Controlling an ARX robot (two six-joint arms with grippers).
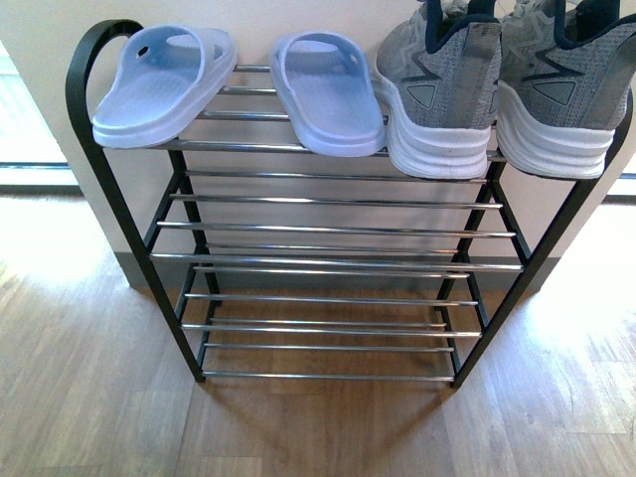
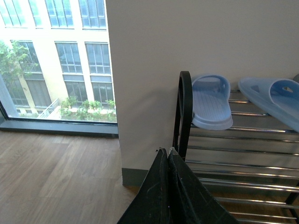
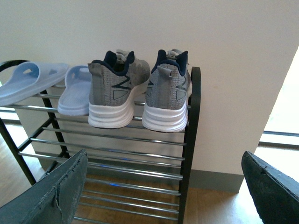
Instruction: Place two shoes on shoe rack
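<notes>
The shoe rack point(image 1: 338, 264) stands against a pale wall, black frame with silver rods. On its top shelf, from left to right, lie two pale blue slides point(image 1: 164, 84) point(image 1: 328, 91) and two grey sneakers point(image 1: 442, 94) point(image 1: 561, 89) with white soles, heels toward me. Neither arm shows in the front view. In the left wrist view my left gripper point(image 2: 167, 151) is shut on nothing, off the rack's left end point(image 2: 184, 112) near a slide point(image 2: 211, 100). In the right wrist view my right gripper point(image 3: 163, 172) is open and empty, back from the rack's right post point(image 3: 189, 140), below the sneakers point(image 3: 117, 93) point(image 3: 168, 95).
Wooden floor point(image 1: 99, 397) lies in front of the rack. Floor-length windows point(image 2: 56, 60) flank the wall section on the left, and another window edge point(image 3: 280, 135) is on the right. The lower shelves point(image 1: 328, 323) hold nothing.
</notes>
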